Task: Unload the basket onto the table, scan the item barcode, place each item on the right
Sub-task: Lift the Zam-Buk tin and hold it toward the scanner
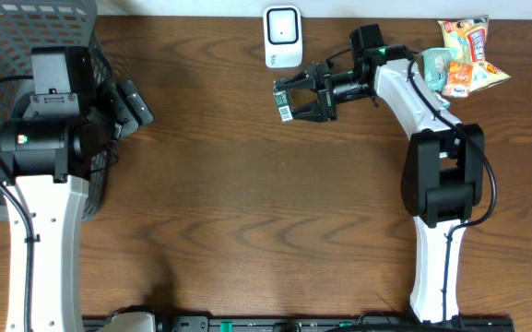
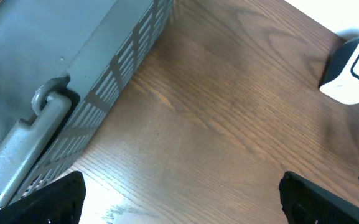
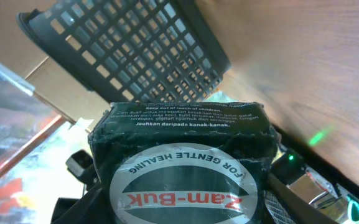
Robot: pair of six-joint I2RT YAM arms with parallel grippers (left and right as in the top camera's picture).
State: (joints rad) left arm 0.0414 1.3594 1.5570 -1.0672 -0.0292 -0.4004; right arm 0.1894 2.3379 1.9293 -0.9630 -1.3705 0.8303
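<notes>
One box (image 1: 285,103) clamped near scanner (image 1: 283,37).

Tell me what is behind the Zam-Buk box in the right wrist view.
Behind the Zam-Buk box: a grey mesh basket and wooden table. The box hides whatever lies directly behind it.

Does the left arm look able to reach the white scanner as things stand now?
Probably yes: only bare table lies between the open left claw and the scanner. The right claw, holding the Zam-Buk box near it, might crowd it.
</notes>
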